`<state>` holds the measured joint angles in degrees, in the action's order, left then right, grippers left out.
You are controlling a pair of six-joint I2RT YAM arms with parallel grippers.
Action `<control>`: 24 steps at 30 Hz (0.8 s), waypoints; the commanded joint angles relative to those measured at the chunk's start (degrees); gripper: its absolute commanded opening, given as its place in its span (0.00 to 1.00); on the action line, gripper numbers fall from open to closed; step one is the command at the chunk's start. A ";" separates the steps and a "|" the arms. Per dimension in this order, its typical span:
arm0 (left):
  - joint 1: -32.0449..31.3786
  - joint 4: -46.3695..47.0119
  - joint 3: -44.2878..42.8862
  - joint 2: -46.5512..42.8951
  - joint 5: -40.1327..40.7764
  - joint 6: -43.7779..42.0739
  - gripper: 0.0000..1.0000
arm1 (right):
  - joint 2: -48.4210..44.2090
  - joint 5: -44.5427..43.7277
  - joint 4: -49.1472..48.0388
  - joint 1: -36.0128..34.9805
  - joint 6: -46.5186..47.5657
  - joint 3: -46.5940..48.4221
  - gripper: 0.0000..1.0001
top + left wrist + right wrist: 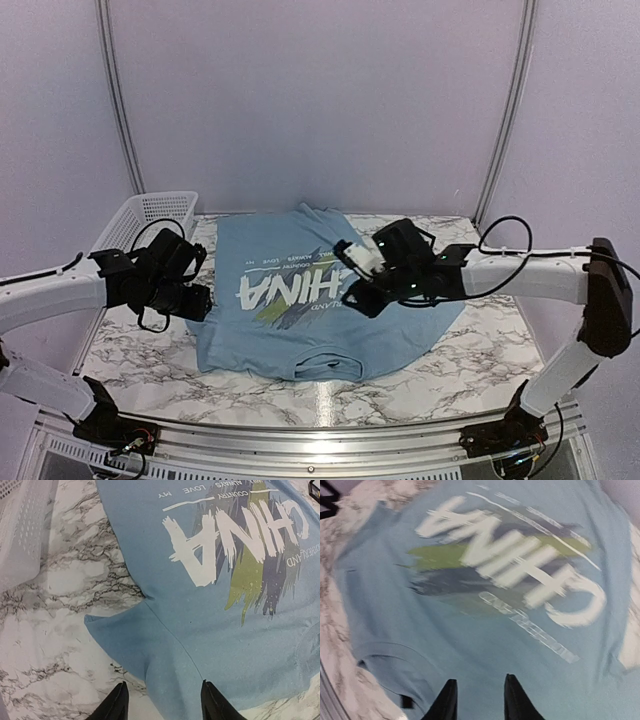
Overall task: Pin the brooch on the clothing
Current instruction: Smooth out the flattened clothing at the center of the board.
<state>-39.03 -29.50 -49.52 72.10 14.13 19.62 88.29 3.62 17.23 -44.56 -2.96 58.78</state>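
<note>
The light blue T-shirt (pixel 300 330) with white "CHINA" lettering lies flat on the marble table, collar toward the near edge. My left gripper (pixel 203 301) hovers over the shirt's left sleeve. In the left wrist view it (pixel 162 687) is open and empty, with the sleeve (pixel 150 645) between and beyond its fingers. My right gripper (pixel 358 296) is over the right part of the print. In the blurred right wrist view it (pixel 479 682) is open and empty above plain blue cloth (pixel 485 645). The brooch is not visible in any view.
A white mesh basket (pixel 150 215) stands at the back left of the table and shows at the left edge of the left wrist view (pixel 20 535). Bare marble (pixel 480 350) surrounds the shirt. The shirt's collar (pixel 330 368) lies near the front edge.
</note>
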 commanded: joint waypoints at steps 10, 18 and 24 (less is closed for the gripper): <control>-0.21 10.57 22.78 -14.43 -4.79 23.83 0.58 | 30.05 7.76 -9.29 -22.18 16.80 22.99 0.77; -3.03 15.99 29.10 -15.62 -8.08 29.01 0.61 | 36.13 6.99 -7.07 -22.51 17.19 24.92 0.67; -4.75 20.48 29.72 -10.37 -10.75 28.96 0.61 | 34.35 18.78 -8.57 -21.50 16.11 21.95 0.69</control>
<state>-42.52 -13.52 -19.97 58.89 5.98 47.55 123.37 13.93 9.65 -66.67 13.54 81.76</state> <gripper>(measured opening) 0.614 0.678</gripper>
